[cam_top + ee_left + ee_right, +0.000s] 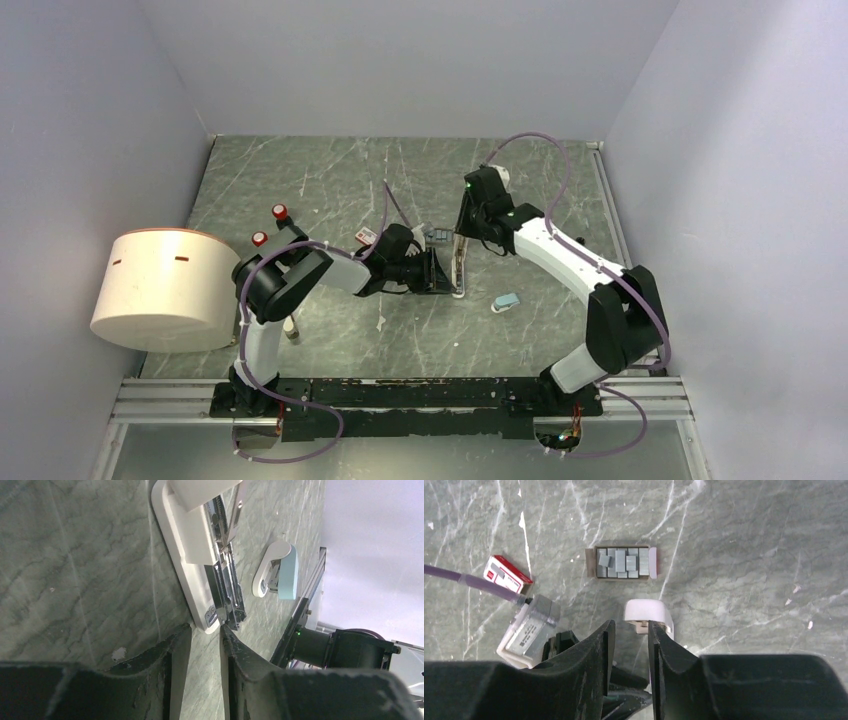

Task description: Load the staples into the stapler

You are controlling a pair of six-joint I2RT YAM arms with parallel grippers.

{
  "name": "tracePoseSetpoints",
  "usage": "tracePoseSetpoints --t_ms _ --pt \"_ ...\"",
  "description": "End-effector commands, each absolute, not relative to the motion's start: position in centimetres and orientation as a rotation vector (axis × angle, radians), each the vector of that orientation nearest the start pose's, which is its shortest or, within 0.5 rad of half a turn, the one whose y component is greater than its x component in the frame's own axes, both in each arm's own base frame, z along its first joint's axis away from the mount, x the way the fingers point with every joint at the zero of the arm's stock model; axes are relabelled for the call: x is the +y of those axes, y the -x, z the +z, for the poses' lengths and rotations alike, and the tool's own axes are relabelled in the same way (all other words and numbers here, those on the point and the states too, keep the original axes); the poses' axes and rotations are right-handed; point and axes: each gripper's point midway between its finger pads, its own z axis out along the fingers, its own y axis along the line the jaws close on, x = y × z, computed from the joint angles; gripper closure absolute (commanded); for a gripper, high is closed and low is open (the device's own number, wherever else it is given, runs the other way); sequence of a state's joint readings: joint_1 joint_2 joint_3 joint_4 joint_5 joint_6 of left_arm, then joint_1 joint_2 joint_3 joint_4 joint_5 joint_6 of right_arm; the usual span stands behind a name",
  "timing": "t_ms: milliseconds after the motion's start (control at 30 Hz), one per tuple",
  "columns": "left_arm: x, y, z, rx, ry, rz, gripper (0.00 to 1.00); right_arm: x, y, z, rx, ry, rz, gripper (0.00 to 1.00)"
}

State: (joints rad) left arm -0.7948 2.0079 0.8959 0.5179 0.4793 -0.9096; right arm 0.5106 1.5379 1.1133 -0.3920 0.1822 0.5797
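The staples (622, 563) are grey strips lying in a small open box, also seen in the top view (437, 237). A small beige stapler (290, 327) lies beside the left arm's base, far from both grippers. My left gripper (205, 627) is narrowly open and empty. One fingertip (226, 630) is at the end of the metal magazine of a long white stapler (192, 555), which lies opened. My right gripper (629, 622) is narrowly open and empty, just above that white stapler's other end (648, 612). The staples lie a little beyond it.
A red-and-white box (506, 575) lies left of the staples. A small light-blue stapler (280, 570) lies to the right of the white one (506, 301). A big white cylinder (160, 290) stands at the left edge, with two red-capped items (280, 211) behind it.
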Motion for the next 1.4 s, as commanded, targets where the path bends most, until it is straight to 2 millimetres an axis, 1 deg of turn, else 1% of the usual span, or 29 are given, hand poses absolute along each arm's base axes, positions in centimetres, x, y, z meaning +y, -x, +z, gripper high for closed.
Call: tracePoseSetpoints --t_ms 0,133,300,333,433,533,567,633,733,800,900,933,1000,1033,1100,1233,1300,1367 --pt "-37.1 -21.3 -3.9 2.746 -0.147 -1.202 0.64 18.2 -32.9 10.6 2.495 -0.181 0.286 0.65" --pt "-37.1 -21.5 -3.7 2.746 -0.148 -1.189 0.64 18.3 -32.3 10.5 2.510 -0.170 0.303 0.64" --pt "-36.6 -21.9 -3.5 2.745 -0.142 -1.131 0.64 18.5 -32.2 11.5 2.493 -0.167 0.326 0.62" --pt "-36.5 -21.9 -3.4 2.739 -0.140 -1.131 0.62 18.4 -32.2 11.8 2.489 -0.168 0.328 0.62" --pt "-36.7 -22.2 -2.3 2.704 -0.151 -1.146 0.58 18.2 -31.9 12.7 2.471 -0.175 0.341 0.59" --pt "-36.8 -22.6 -0.5 2.652 -0.171 -1.158 0.53 17.0 -31.2 13.3 2.457 -0.211 0.303 0.57" --pt "-36.8 -22.8 0.6 2.621 -0.182 -1.159 0.51 16.3 -30.7 13.2 2.454 -0.235 0.274 0.57" --pt "-36.4 -23.1 2.0 2.578 -0.201 -1.136 0.46 14.9 -29.9 13.1 2.443 -0.278 0.222 0.54" --pt "-35.3 -24.0 4.1 2.517 -0.205 -1.050 0.40 12.6 -28.3 12.7 2.424 -0.345 0.136 0.46" --pt "-34.2 -24.6 5.6 2.471 -0.200 -0.984 0.36 11.1 -27.3 12.6 2.408 -0.387 0.089 0.43" --pt "-32.4 -25.4 8.2 2.383 -0.198 -0.886 0.32 9.7 -26.0 12.1 2.398 -0.450 0.044 0.42" --pt "-31.7 -25.7 9.3 2.341 -0.206 -0.857 0.32 9.3 -25.6 12.0 2.390 -0.486 0.039 0.42" --pt "-30.5 -26.2 11.9 2.252 -0.254 -0.800 0.35 8.8 -24.9 11.9 2.373 -0.557 0.044 0.42" --pt "-29.8 -26.1 13.1 2.223 -0.277 -0.772 0.36 8.6 -24.5 11.9 2.362 -0.593 0.052 0.42" --pt "-27.8 -26.5 15.6 2.162 -0.263 -0.679 0.35 7.9 -23.9 12.0 2.331 -0.654 0.059 0.42" --pt "-24.8 -26.1 20.5 2.046 -0.233 -0.619 0.35 7.1 -22.3 11.5 2.324 -0.755 0.062 0.41" --pt "-23.4 -25.7 22.3 1.996 -0.201 -0.602 0.34 7.0 -21.1 11.0 2.350 -0.821 0.062 0.41" --pt "-22.0 -25.3 23.2 1.970 -0.160 -0.587 0.33 7.0 -20.3 10.3 2.375 -0.869 0.068 0.42"
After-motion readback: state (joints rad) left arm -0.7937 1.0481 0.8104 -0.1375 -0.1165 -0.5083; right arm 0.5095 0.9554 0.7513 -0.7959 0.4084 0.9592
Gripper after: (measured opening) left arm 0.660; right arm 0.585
